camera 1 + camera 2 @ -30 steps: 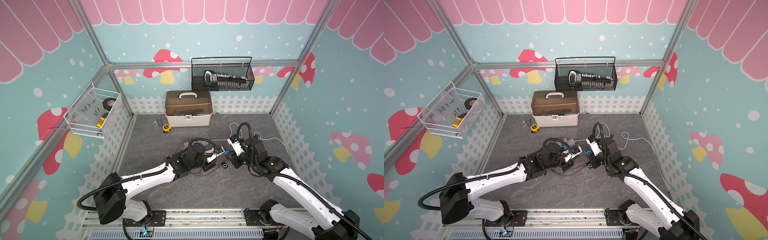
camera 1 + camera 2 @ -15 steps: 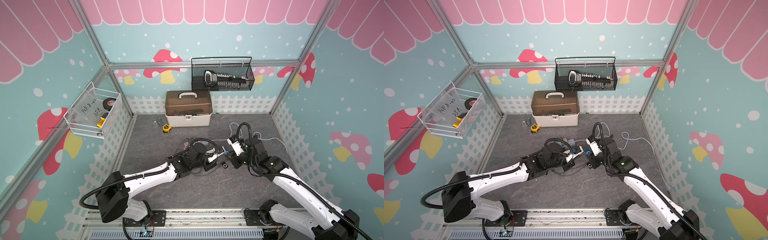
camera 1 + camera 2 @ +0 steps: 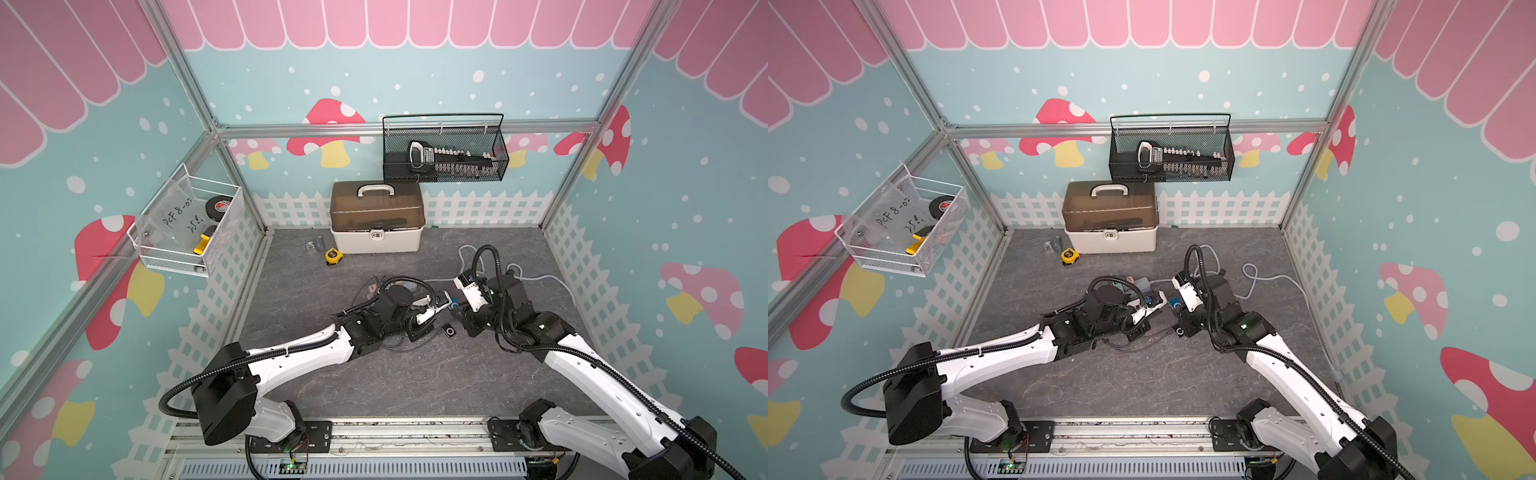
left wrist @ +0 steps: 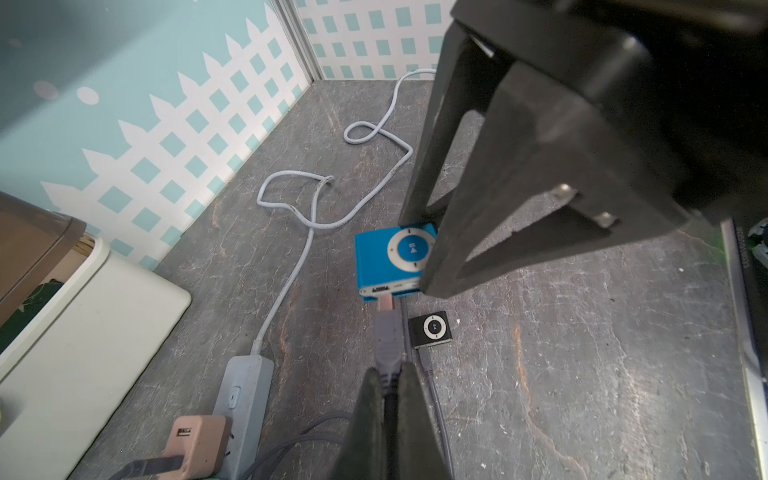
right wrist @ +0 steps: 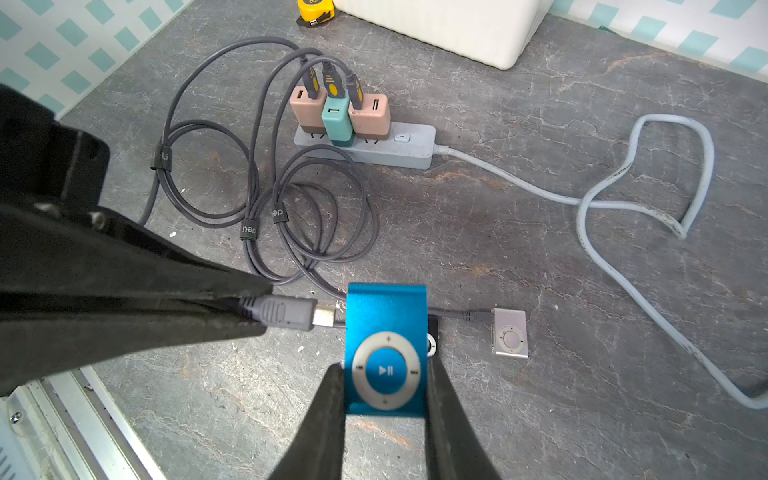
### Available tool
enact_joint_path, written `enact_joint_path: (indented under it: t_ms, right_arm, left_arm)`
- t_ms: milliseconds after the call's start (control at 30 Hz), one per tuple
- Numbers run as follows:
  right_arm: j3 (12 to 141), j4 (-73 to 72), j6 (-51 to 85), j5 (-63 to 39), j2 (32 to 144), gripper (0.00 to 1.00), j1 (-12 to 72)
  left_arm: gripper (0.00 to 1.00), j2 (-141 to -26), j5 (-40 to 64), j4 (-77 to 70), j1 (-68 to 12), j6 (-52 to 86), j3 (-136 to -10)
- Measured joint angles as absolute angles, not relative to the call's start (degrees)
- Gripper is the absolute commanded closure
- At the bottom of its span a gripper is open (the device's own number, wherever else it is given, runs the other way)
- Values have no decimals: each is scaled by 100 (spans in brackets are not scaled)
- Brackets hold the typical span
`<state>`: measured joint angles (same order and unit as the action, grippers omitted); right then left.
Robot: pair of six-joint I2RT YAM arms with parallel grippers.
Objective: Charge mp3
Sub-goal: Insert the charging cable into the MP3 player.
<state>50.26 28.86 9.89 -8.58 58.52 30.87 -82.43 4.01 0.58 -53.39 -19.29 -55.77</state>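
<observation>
The right gripper [image 5: 384,365] is clamped on the blue mp3 player [image 5: 386,311], held above the table [image 5: 498,257]. The left gripper [image 4: 390,374] pinches the grey plug [image 4: 388,336], whose tip is just short of the player's port.

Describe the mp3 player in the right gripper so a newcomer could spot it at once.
Before the white toolbox, a grey power strip lies on the floor. Beside it, the right gripper pinches the mp3 player while the left gripper holds a grey plug at its edge. It alone is bright blue; the black player and silver player lie on the floor.
</observation>
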Motion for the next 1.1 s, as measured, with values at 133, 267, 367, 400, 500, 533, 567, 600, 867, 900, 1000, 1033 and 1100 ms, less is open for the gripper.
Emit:
enact_joint_path:
  t_ms: [133,267,367,400,500,533,567,600,867,900,1000,1033,1100]
  right_arm:
    - [5026,2886,989,-880,5852,98,3087]
    - [5026,2886,991,-882,5852,97,3085]
    - [5026,2886,991,-880,5852,98,3085]
    - [5026,2886,991,-880,5852,97,3085]
    - [5026,2888,991,-897,5852,97,3087]
    - [5026,2888,991,-904,5852,97,3087]
    - [5026,2888,991,-910,5852,98,3087]
    - [5026,2888,991,-926,5852,97,3087]
    - [5026,2891,991,-954,5852,98,3085]
    - [5026,2888,991,-954,5852,98,3085]
    - [5026,2888,996,-945,5852,98,3083]
    - [5026,2891,1002,-943,5854,98,3081]
    - [5026,2899,1046,-897,5865,98,3074]
  left_arm:
    - [100,-8294,401,32,-5339,-1929,-5614]
    - [100,-8322,381,34,-5339,-1929,-5627]
    - [100,-8329,357,43,-5339,-1933,-5627]
    - [100,-8331,353,43,-5339,-1944,-5627]
    - [100,-8337,318,38,-5339,-1951,-5627]
    - [100,-8337,314,38,-5339,-1951,-5627]
    - [100,-8337,311,34,-5339,-1951,-5627]
    - [100,-8337,305,34,-5339,-1949,-5627]
    - [100,-8348,296,34,-5339,-1949,-5627]
    - [100,-8353,294,34,-5339,-1949,-5629]
    - [100,-8381,283,12,-5341,-1949,-5631]
    - [100,-8396,274,12,-5347,-1946,-5640]
    - [100,-8455,246,-23,-5363,-1946,-5671]
